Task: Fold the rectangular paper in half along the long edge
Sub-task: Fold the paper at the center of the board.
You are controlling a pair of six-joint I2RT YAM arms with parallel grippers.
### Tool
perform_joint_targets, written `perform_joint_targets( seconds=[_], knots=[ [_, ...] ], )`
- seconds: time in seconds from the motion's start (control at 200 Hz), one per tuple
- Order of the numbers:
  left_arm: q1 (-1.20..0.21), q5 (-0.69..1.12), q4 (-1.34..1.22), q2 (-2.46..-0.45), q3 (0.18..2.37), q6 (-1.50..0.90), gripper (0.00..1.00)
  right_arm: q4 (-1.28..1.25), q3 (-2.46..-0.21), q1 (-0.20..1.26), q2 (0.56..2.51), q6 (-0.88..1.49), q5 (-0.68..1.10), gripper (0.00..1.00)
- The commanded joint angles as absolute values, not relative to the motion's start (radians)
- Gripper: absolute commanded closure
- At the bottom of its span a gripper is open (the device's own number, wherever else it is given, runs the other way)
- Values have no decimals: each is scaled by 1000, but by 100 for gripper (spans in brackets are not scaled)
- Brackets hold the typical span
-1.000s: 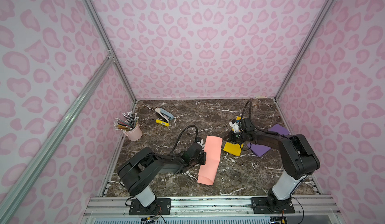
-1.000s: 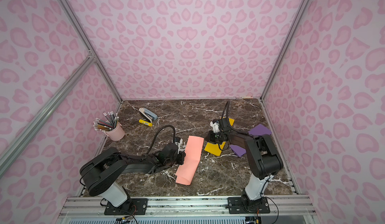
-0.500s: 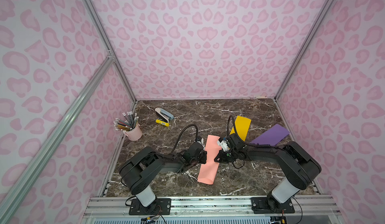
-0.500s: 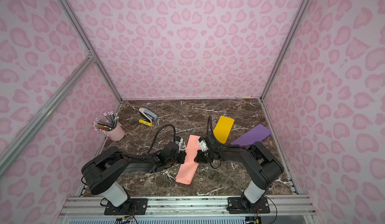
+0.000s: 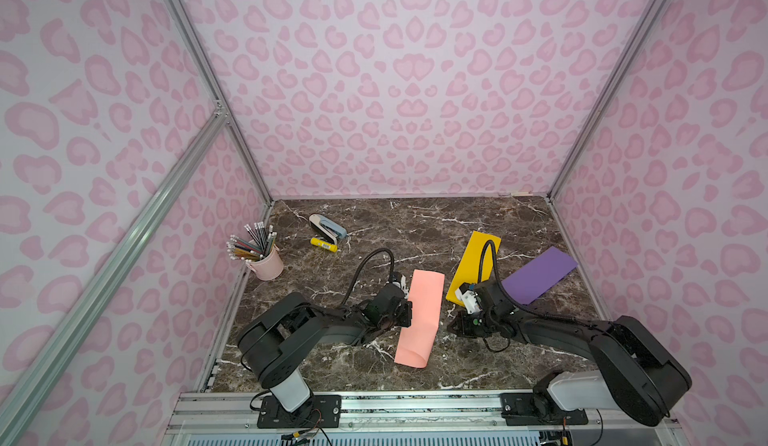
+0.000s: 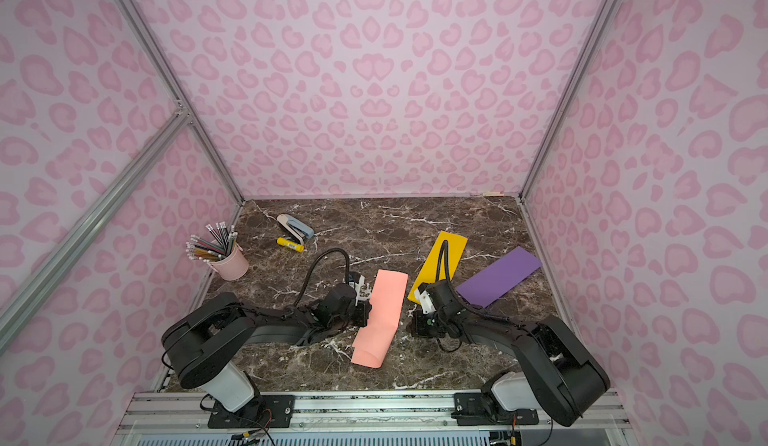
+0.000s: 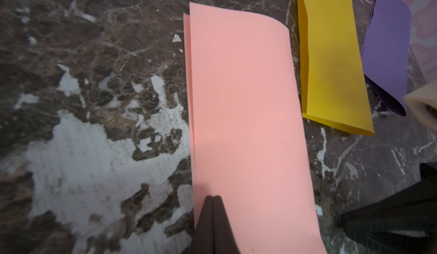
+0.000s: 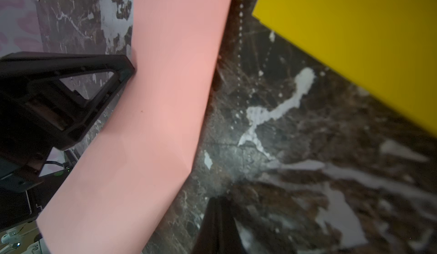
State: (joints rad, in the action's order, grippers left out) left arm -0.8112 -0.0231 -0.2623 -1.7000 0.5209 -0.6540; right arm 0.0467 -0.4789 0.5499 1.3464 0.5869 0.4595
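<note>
The salmon-pink paper (image 5: 420,311) (image 6: 381,311) lies folded over lengthwise in the middle of the marble table, with its near end curled up and its two long edges almost matched in the left wrist view (image 7: 246,113). My left gripper (image 5: 409,314) (image 6: 367,313) (image 7: 213,197) is shut, and its tips rest on the paper's left long edge. My right gripper (image 5: 451,327) (image 6: 411,326) (image 8: 218,198) is shut too. It sits low over bare marble just right of the paper (image 8: 153,122), holding nothing.
A folded yellow paper (image 5: 473,263) (image 6: 441,257) and a folded purple paper (image 5: 538,275) (image 6: 498,275) lie behind the right arm. At the back left are a pink pencil cup (image 5: 267,262), a stapler (image 5: 328,226) and a yellow glue stick (image 5: 324,244). Pink walls enclose the table.
My right arm swung from over the yellow paper at the back to the pink paper's right side, and now sits low beside it. The left gripper stayed on the paper.
</note>
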Motion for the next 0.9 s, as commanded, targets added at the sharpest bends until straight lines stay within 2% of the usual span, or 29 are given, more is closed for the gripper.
perform_joint_targets(
  seconds=[0.0,0.195,0.395,0.695,0.895],
  knots=[
    [-809,-20,-39,-1721,516,-646,96,78,-547,594,1329,610,437,100],
    [-810,-18,-40,-1720,515,-646,96,28,-616,685,1443,647,423,100],
    [-809,-14,-31,-1715,512,-639,96,-40,-551,706,1509,684,408,100],
    [-810,-19,-33,-1714,506,-641,96,44,-354,676,1321,706,370,100],
    [-809,-17,-38,-1725,504,-640,96,91,-423,681,1262,697,390,100]
  ],
)
